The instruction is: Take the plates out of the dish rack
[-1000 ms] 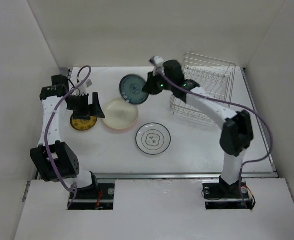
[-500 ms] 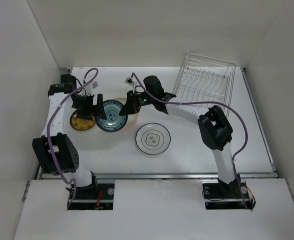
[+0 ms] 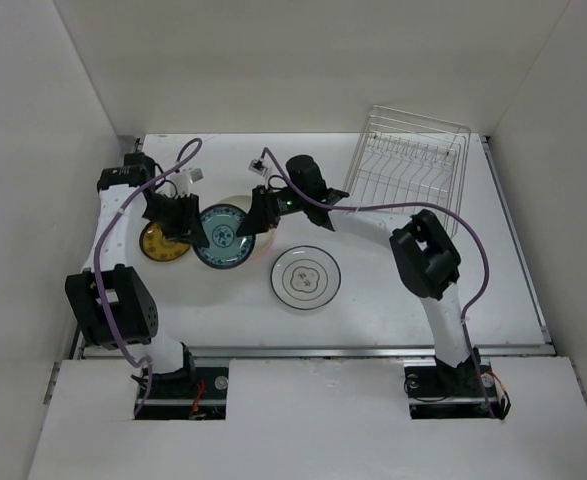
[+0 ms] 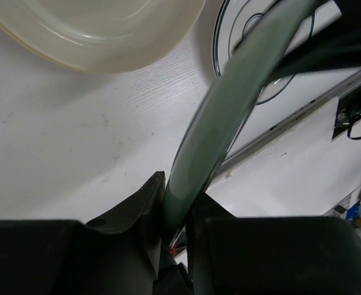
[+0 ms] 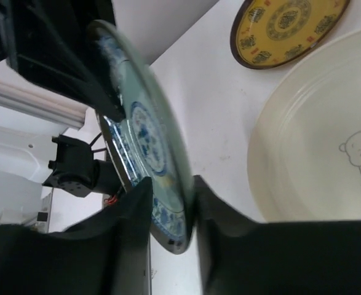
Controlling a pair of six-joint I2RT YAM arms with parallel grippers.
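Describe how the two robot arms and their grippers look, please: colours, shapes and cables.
Both the left arm and the right arm have slim white links joined by bulky black joint housings. A loose purple cable runs along each arm. The left gripper and the right gripper are matte black, each with two flat, wedge-shaped fingers. No markings are legible.

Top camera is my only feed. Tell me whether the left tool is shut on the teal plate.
Observer: Yes. The left wrist view shows the rim of the teal plate pinched between the fingers of the left tool.
Operator: Now check the right tool.
Observer: Its wrist view shows the rim between the fingers of the right tool as well; whether they press on it I cannot tell.
Operator: Describe the cream plate beside it.
Observer: The cream plate lies flat and carries a small bear drawing.
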